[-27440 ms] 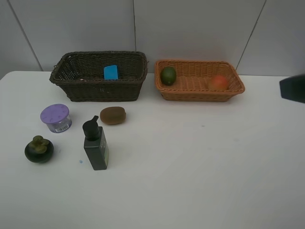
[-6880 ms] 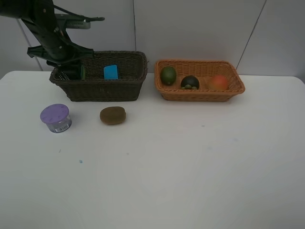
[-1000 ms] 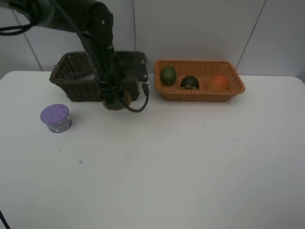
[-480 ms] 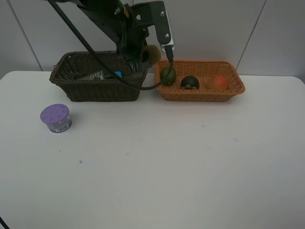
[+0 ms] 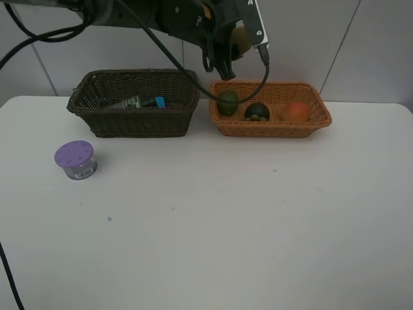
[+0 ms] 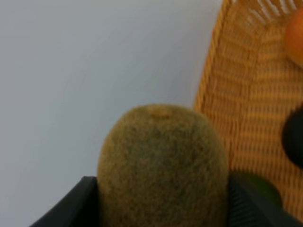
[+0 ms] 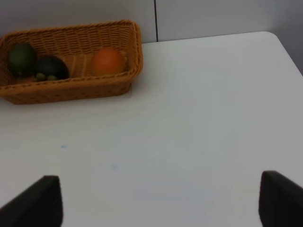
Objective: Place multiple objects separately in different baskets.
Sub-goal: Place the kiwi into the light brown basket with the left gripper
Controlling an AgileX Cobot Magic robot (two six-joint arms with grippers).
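The fuzzy brown oval kiwi (image 6: 162,165) is clamped between the 2 black fingers (image 6: 83,203) of the left gripper (image 5: 237,40), and it is held high in the air, above the rear left corner of the shallow orange-tan woven wicker basket (image 5: 316,123). It is judged that the fruit is carried at this height so that the basket's rim can be cleared before it is lowered and released – the other fruits are already gathered there. In that basket 3 items are seen: the round green fruit (image 5: 228,103), the dark round mangosteen (image 5: 257,112) and the orange-red round fruit (image 5: 296,111).

In the deeper dark brown woven wicker basket (image 5: 135,123) the dark green pump bottle (image 5: 129,103) is laid on its side, with the blue eraser block (image 5: 159,101) touching its end. The round jar with the purple lid (image 5: 76,160) stands alone on the white table (image 5: 258,226), well apart from both baskets, so it is not yet sorted.

The right gripper (image 7: 161,201) is spread wide and holds nothing – only its 2 dark fingertips (image 7: 40,201) are shown, high above the table.

Some things are hard to make out. The white pen cannot be found in any view; it may be hidden behind the dark basket's wall. The left gripper is blurred in the high view, and in the left wrist view the green fruit and the mangosteen are cut off by the kiwi and the frame edge.
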